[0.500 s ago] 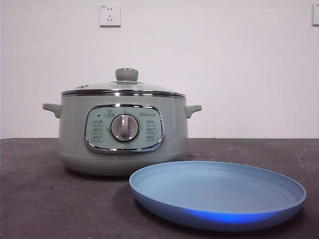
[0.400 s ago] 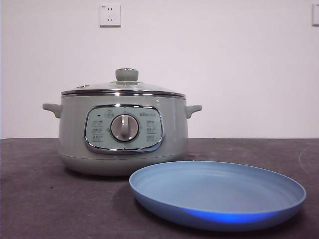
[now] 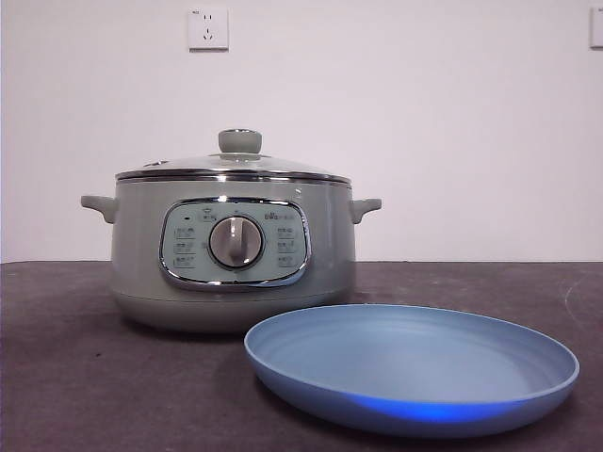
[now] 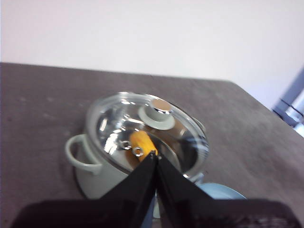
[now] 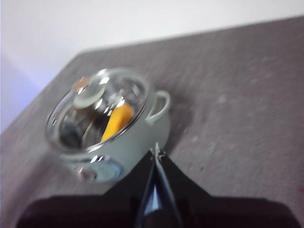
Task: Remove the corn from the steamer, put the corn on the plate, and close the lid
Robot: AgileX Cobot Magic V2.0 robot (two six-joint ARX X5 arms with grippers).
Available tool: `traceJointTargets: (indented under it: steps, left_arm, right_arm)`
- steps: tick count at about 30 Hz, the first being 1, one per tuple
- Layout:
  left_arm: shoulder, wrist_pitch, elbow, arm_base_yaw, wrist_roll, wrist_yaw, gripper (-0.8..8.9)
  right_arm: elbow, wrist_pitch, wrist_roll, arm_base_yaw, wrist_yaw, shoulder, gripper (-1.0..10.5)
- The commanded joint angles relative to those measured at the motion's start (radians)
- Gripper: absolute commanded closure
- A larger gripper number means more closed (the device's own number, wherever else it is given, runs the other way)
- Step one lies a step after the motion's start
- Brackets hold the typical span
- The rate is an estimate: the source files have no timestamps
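Observation:
The sage-green steamer (image 3: 233, 252) stands on the dark table with the glass lid (image 3: 234, 164) resting on it, green knob on top. Through the glass, both wrist views show the orange corn (image 4: 141, 142) (image 5: 118, 121) lying inside the steamer (image 4: 99, 166) (image 5: 128, 142). The blue plate (image 3: 412, 365) lies empty in front of the steamer, to its right. My left gripper (image 4: 155, 157) hangs above and short of the lid (image 4: 147, 126), jaws shut. My right gripper (image 5: 156, 151) is also shut, high above the table beside the steamer. Neither arm appears in the front view.
A white wall with a socket (image 3: 208, 29) stands behind the table. The dark table surface (image 3: 85, 377) stretches around the steamer and plate.

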Motion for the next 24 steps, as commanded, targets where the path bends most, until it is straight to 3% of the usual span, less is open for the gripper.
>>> traceJointTargets:
  steps: [1,8,12,21,22,24]
  left_arm:
    - [0.062,-0.035,0.064,0.002,0.072,0.048,8.19]
    - [0.221,-0.122,0.223,-0.036,0.134,0.074,8.19]
    - [0.285,-0.186,0.288,-0.076,0.177,0.073,8.19]
    - [0.311,-0.207,0.312,-0.124,0.177,0.084,8.09]
    - [0.311,-0.206,0.312,-0.124,0.177,0.085,7.82]
    - [0.311,-0.206,0.312,-0.124,0.177,0.085,6.21]
  right_arm:
    - [0.112,-0.074,-0.116,0.011,-0.055,0.108,9.6]
    - [0.276,-0.142,-0.179,0.115,-0.081,0.287,9.6]
    - [0.297,-0.145,-0.192,0.194,-0.08,0.333,9.6]
    - [0.297,-0.159,-0.213,0.302,-0.075,0.358,9.2]
    - [0.297,-0.157,-0.212,0.303,-0.076,0.358,8.8]
    - [0.297,-0.157,-0.212,0.302,-0.075,0.358,7.4]
